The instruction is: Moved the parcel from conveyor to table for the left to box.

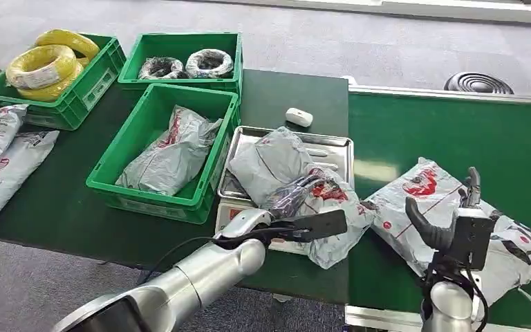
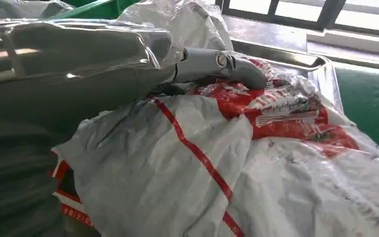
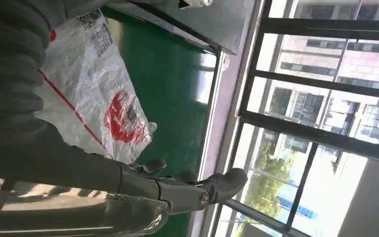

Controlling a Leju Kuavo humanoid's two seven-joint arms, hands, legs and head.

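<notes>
Left hand (image 1: 297, 197) grips parcel (image 1: 318, 207) — on the metal tray (image 1: 332, 146).

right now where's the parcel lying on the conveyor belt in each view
Head view: the parcel lies on the green belt at lower right, behind the raised right hand.
Left wrist view: I cannot pick it out; a different parcel lies there under the left hand.
Right wrist view: the parcel sits upper left, beyond the hand.
Shared landmark: the green belt.

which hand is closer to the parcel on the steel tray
Left. The left hand rests on the parcel lying in the steel tray. The right hand hovers over another parcel on the conveyor.
</notes>
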